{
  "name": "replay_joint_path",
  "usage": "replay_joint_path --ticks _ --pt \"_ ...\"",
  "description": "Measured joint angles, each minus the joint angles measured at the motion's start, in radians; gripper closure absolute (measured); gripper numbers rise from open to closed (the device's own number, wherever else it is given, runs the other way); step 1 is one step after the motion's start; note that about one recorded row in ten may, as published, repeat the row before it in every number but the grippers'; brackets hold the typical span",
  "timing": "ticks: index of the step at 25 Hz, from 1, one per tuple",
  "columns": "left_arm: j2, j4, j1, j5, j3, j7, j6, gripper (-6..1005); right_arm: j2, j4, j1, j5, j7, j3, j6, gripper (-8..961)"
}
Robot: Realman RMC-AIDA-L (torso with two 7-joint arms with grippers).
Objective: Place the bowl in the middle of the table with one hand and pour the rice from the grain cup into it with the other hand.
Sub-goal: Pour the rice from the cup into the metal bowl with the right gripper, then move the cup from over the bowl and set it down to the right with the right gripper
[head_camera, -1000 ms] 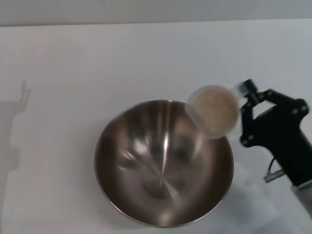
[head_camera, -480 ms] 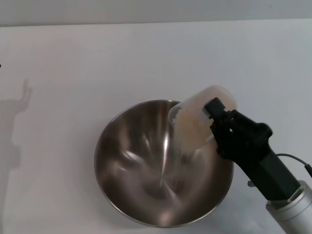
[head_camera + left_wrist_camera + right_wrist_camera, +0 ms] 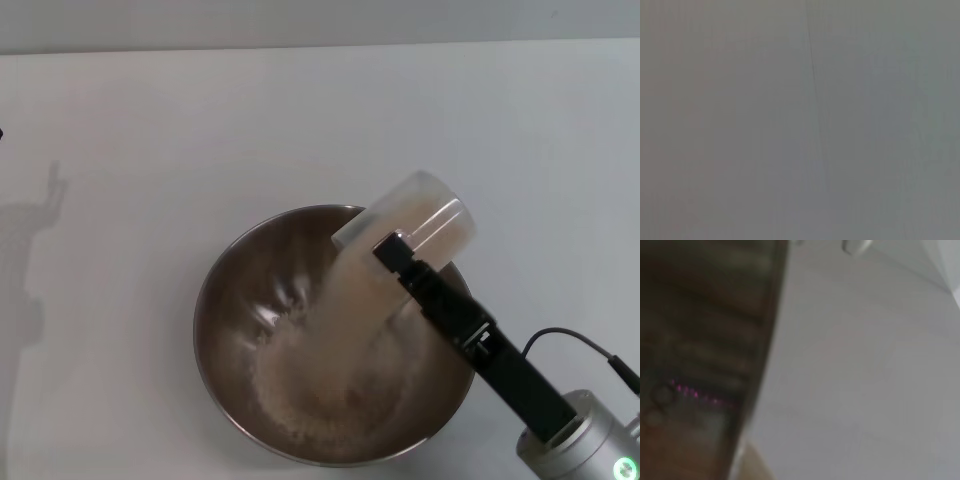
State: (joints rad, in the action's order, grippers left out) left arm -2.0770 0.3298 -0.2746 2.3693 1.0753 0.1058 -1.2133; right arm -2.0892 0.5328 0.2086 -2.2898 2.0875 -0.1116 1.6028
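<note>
Right gripper [image 3: 400,252]: closed on the cup [image 3: 408,222], holding it tipped over hard, mouth down and toward the robot's left, base up and to the right. The black fingers [image 3: 392,250] sit against the cup's side; the arm [image 3: 500,365] runs back from there to the lower right corner of the head view, ending in a silver cuff with a thin black cable beside it.

Cup: above the right half of the bowl [image 3: 225,300], over its far-right rim. Some pale grains show through the wall near the base.

Rice [image 3: 340,330]: a pale stream falls from the cup's mouth down into the bowl and spreads in a beige heap over the bottom, mostly centre to left.

Bowl: upright on the table [image 3: 150,130], in the near-centre part of the head view, its near rim close to the frame's lower edge. Steel inside wall bare on the left side.

Left gripper: not visible in any view; left wrist view gives only a plain grey surface. A faint shadow [image 3: 30,240] lies on the table at the far left.

Right wrist view: a dark blurred edge against white table; nothing readable.
</note>
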Motion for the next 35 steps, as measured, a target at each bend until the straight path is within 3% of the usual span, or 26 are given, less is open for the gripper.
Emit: replay_joint_path --ticks 6,21,30,35 --pt "0.000 0.002 0.000 0.000 0.000 0.000 0.000 173 -0.001 0.024 0.003 -0.009 0.203 0.006 -0.066 940" --pt "0.000 0.002 0.006 0.000 0.000 0.000 -0.005 173 0.000 0.061 0.022 -0.012 0.491 0.081 -0.105 939" --pt "0.001 0.001 0.004 -0.001 0.000 0.000 -0.006 173 -0.001 0.067 0.027 -0.009 0.442 0.077 -0.102 939" --pt "0.001 0.000 0.005 -0.001 0.000 0.000 -0.006 173 -0.001 0.117 0.022 -0.004 0.120 0.049 -0.036 939"
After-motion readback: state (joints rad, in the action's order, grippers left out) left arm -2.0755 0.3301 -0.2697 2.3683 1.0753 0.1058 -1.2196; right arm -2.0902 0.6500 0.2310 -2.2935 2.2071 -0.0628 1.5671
